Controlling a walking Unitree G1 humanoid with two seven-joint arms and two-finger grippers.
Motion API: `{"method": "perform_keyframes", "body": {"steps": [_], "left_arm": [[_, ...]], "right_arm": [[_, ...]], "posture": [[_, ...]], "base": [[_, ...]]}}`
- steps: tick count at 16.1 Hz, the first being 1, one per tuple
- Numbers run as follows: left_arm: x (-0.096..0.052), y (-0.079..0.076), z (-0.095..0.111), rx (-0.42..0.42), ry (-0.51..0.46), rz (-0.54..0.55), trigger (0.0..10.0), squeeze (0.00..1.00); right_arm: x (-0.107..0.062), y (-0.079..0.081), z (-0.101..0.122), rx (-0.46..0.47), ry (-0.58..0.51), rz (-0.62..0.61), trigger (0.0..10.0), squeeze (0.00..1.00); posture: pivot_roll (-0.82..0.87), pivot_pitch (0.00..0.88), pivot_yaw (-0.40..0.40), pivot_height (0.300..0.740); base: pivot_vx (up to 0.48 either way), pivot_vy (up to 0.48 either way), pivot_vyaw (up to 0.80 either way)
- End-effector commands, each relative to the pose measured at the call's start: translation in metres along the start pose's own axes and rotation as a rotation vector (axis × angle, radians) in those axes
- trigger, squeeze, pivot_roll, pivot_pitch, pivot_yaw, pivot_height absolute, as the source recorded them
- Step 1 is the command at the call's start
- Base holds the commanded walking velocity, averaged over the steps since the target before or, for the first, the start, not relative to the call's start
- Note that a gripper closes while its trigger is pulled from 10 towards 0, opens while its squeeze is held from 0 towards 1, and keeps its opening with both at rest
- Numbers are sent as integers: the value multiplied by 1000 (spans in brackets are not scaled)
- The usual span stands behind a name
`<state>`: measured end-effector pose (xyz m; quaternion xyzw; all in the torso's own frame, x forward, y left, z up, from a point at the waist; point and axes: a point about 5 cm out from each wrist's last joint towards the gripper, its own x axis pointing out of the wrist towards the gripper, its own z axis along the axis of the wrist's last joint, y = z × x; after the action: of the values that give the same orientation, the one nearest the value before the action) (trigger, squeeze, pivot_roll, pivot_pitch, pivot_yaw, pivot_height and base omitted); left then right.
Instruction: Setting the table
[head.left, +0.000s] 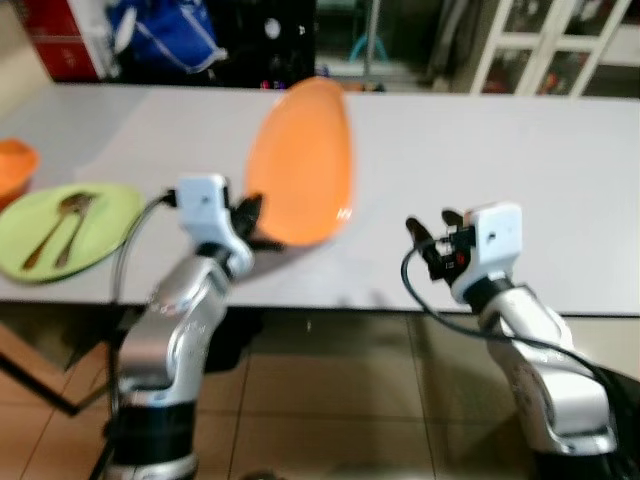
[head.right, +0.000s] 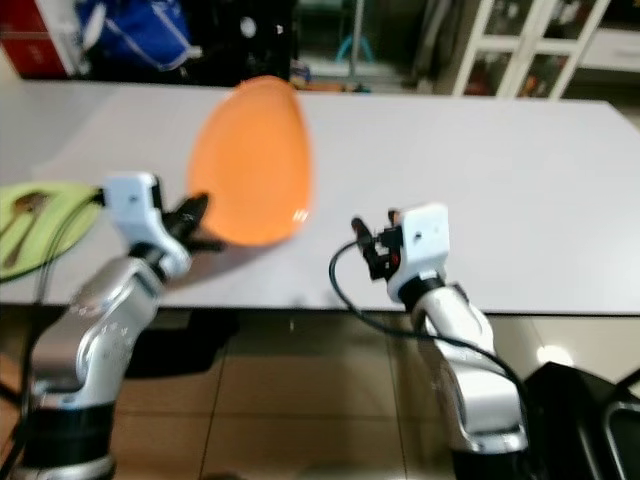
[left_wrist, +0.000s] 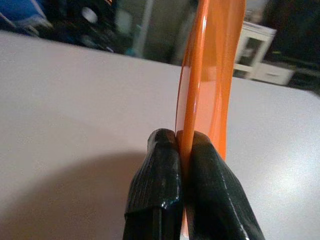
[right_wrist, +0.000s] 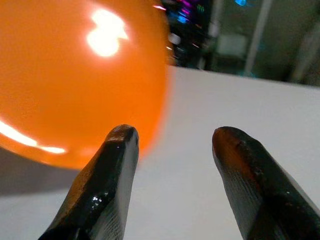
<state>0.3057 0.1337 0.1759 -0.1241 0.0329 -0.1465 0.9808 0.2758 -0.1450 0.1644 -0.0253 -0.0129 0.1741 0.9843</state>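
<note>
The left gripper (left_wrist: 184, 150) was clamped on the rim of an orange plate (head.left: 300, 160), both fingers pressed against the edge, holding the plate tilted well up off the white desk (head.left: 520, 170) rather than flat. The right gripper (right_wrist: 172, 137) stood with its fingers apart and nothing between them, near the desk's front edge and beside the plate without touching it. Beyond the left gripper's outer side, a green plate (head.left: 100, 225) lay flat on the desk, carrying what appeared to be two pieces of cutlery (head.left: 62, 228). An orange bowl (head.left: 15, 165) sat further out at the desk's edge. Past the desk's far side were a blue bag (head.left: 165, 35) and white-framed cabinets (head.left: 530, 45), both blurred.
</note>
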Motion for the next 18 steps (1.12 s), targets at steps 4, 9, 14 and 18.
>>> {"method": "perform_keyframes", "body": {"steps": [4,9,14,18], "left_arm": [[12,17,21,-311,25,64,10000,0],[11,36,6,-524,154,159,10000,0],[13,45,-20,-592,306,220,10000,0],[15,56,-30,-595,333,273,10000,0]], "right_arm": [[-8,9,8,-13,-22,167,10000,0],[-15,21,1,-15,32,297,10000,0],[-17,29,-4,-65,74,381,10000,0],[-18,35,-9,-80,104,416,10000,0]], "posture": [[-17,0,3,740],[-12,0,1,740],[-15,0,3,740],[-15,0,3,740]], "base": [[0,0,0],[0,0,0],[0,0,0],[0,0,0]]}}
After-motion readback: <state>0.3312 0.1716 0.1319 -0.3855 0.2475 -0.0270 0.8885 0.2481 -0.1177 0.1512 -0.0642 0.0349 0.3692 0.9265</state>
